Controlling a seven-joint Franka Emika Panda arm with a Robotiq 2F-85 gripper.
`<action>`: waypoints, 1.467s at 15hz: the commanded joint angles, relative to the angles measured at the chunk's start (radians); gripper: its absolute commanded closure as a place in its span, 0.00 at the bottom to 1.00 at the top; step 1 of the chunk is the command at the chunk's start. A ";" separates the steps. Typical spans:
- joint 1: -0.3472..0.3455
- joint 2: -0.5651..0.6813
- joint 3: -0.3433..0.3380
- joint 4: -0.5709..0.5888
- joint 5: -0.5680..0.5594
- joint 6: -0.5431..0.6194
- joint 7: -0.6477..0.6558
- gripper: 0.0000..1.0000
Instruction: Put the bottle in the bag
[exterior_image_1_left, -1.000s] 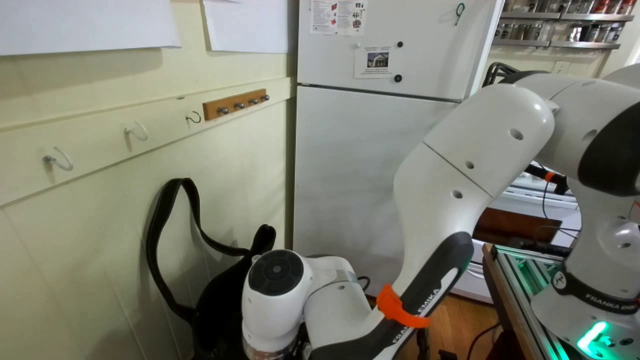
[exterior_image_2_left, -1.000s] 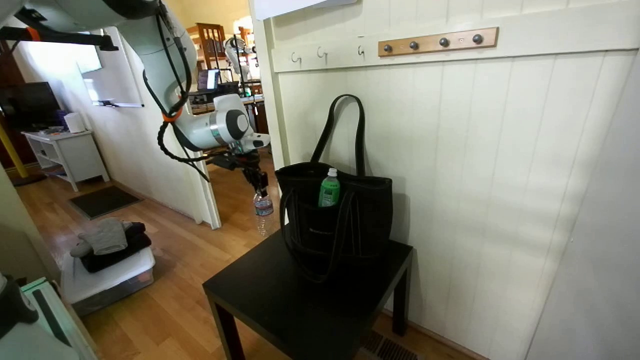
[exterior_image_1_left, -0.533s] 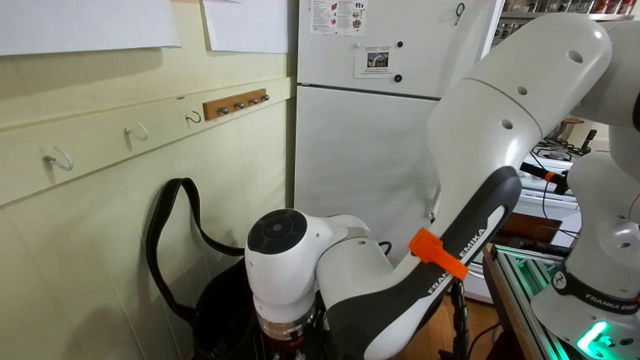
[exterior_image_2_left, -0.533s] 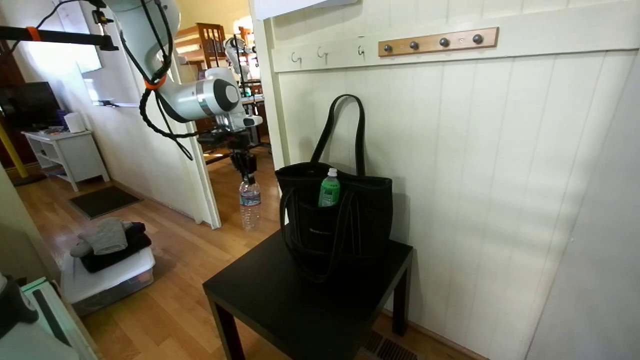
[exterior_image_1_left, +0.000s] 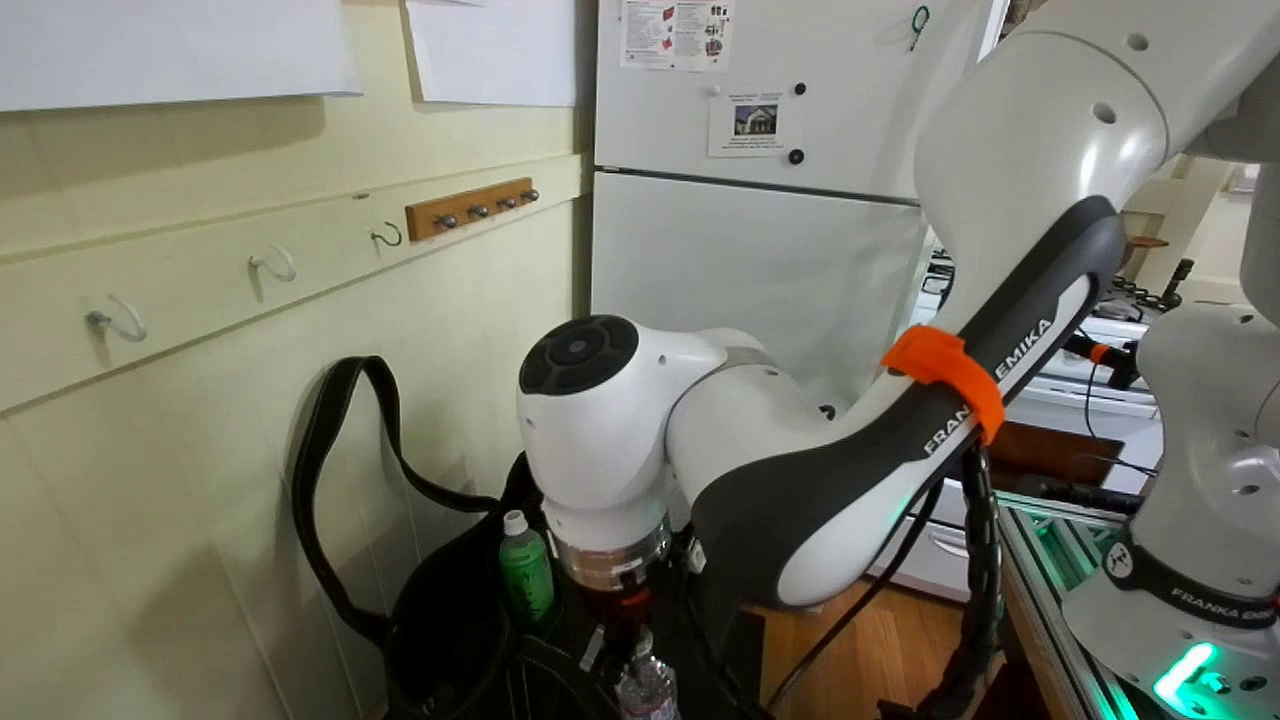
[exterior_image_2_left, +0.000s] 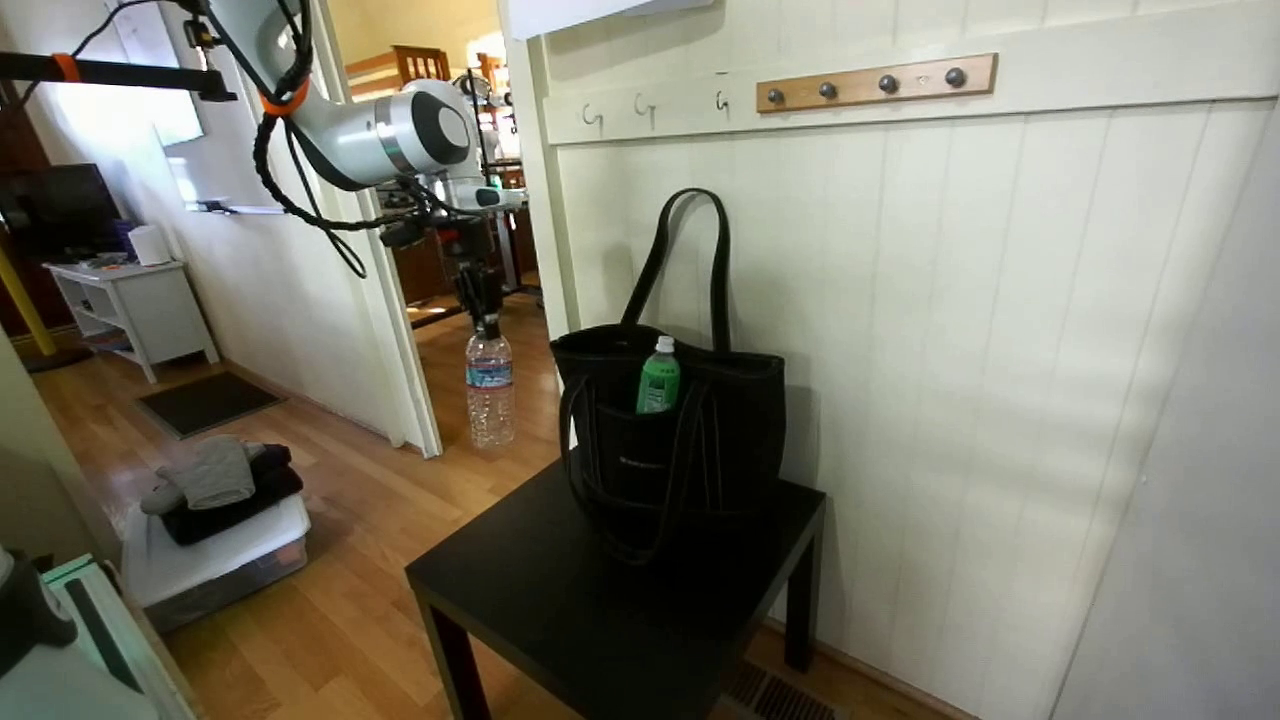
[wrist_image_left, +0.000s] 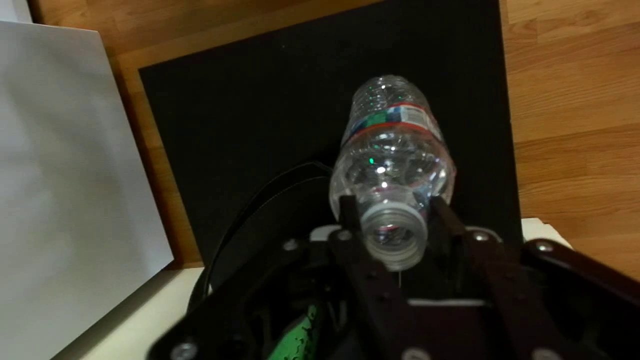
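The green bottle (exterior_image_2_left: 659, 378) with a white cap stands upright, partly sunk in a front pocket of the black bag (exterior_image_2_left: 740, 440); both exterior views show this bottle (exterior_image_1_left: 526, 570). The bag stands upright, strap loop raised, against the wall. My gripper (exterior_image_2_left: 487, 325) is shut on the neck of a clear, capless plastic bottle (exterior_image_2_left: 490, 395) with a blue and red label. It hangs upright in the air beside the bag, apart from it. In the wrist view the fingertips (wrist_image_left: 394, 205) flank the clear bottle's neck (wrist_image_left: 394, 235), and a sliver of green bottle (wrist_image_left: 296, 340) shows.
The bag stands on a black side table (exterior_image_2_left: 600, 600) against a panelled wall (exterior_image_2_left: 1000, 300) with hooks. A white fridge (exterior_image_1_left: 690, 270) stands beyond the arm. A plastic bin (exterior_image_2_left: 215, 570) with clothes sits on the wooden floor. A door frame (exterior_image_2_left: 545, 200) is behind the gripper.
My arm has risen and moved away from the bag, carrying the clear bottle up and left in an exterior view. The green bottle has come out from behind the arm. The bag has not moved.
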 joint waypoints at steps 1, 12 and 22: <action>-0.038 -0.080 0.021 -0.072 -0.064 -0.013 0.087 0.88; -0.142 -0.082 0.016 -0.044 -0.193 0.047 0.173 0.88; -0.163 0.002 -0.018 0.020 -0.268 0.233 0.208 0.88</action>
